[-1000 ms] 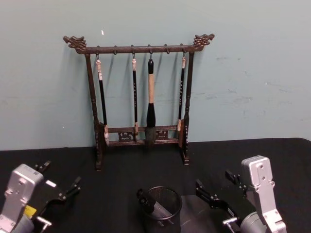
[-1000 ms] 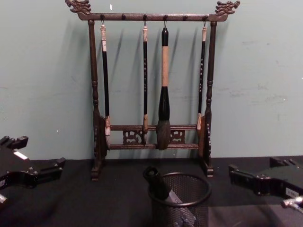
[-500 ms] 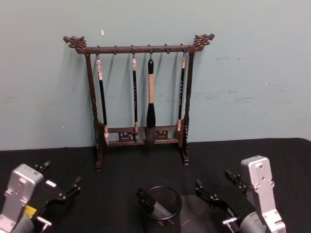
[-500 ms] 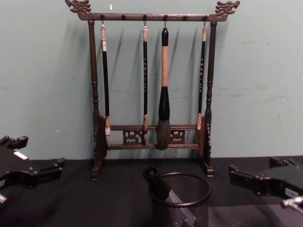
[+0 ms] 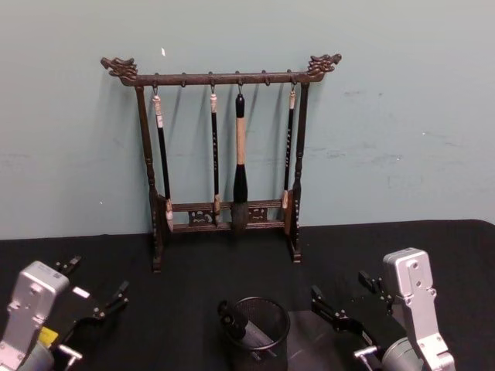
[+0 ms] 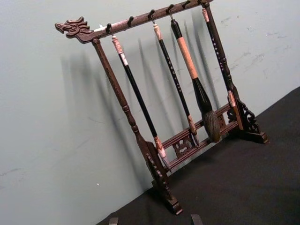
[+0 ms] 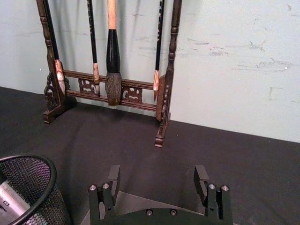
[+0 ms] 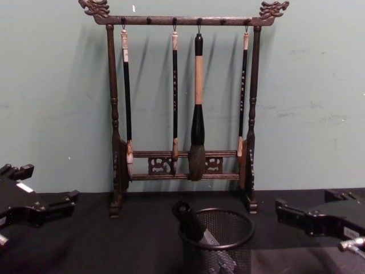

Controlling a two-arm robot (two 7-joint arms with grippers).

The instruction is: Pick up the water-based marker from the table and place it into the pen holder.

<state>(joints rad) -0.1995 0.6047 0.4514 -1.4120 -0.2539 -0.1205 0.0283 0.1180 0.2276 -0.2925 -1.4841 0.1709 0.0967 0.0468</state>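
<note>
Landmark: the pen holder (image 5: 259,323), a black wire-mesh cup with a solid round rim, standing on the black worktop (image 5: 193,278) at the near middle.
Water-based marker: the water-based marker (image 5: 241,325) stands inside the pen holder, leaning toward the robot's left; its dark cap end pokes above the rim on that side, and its grey barrel shows through the mesh in the chest view (image 8: 197,228).
Marker, right wrist view: a pale barrel with small print lies against the inner wall of the pen holder (image 7: 28,187).
Left pincer: the left pincer (image 5: 97,297) sits low to the left of the pen holder, well apart from it; its fingers stand spread with nothing between them. In the chest view it comes in from the left edge (image 8: 40,191).
Right pincer: the right pincer (image 5: 348,297) sits low to the right of the pen holder, near it but not touching. The right wrist view shows its two fingers (image 7: 114,178) set wide apart and empty, above the worktop beside the cup.
Brush rack: a tall dark wooden brush rack (image 5: 224,147) stands behind the pen holder against the pale green wall (image 5: 402,116), with carved dragon heads at the ends of its top bar.
Brushes: four calligraphy brushes (image 5: 240,166) hang from the top bar, the thickest one second from the right.
</note>
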